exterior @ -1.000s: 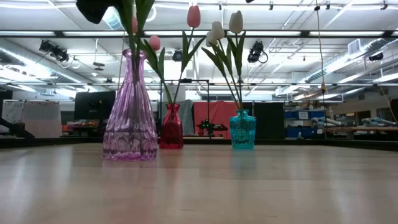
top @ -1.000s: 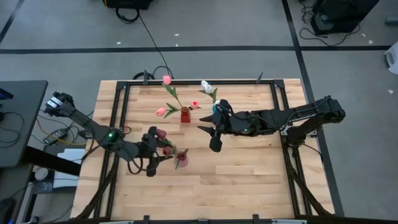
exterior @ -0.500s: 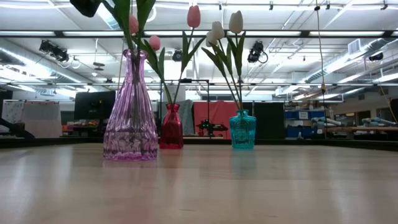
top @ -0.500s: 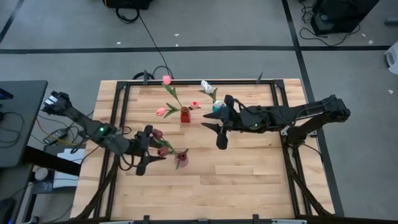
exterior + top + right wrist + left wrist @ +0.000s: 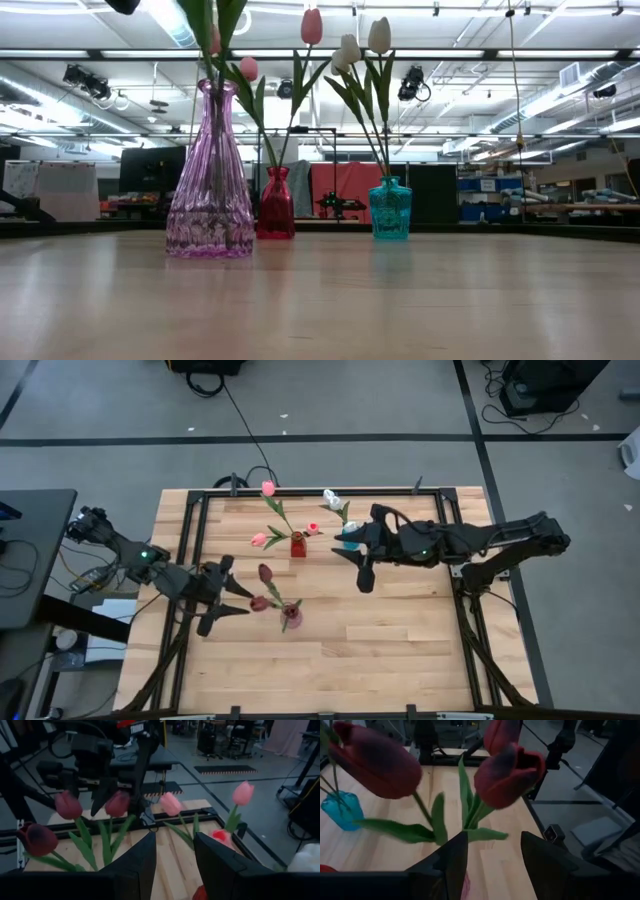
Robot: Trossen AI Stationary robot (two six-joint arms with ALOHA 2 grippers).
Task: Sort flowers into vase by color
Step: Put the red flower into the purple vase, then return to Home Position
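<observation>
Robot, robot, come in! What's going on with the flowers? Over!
Left gripper open, empty, beside purple vase. Right gripper open near teal vase. Flowers all in vases.

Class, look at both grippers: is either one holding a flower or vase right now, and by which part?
Neither. The left gripper is open and empty beside the maroon tulips; the right gripper is open and empty near the teal vase.

Grey floor (image 5: 340, 400) with dark tape lines surrounds the wooden table (image 5: 400, 630).
</observation>
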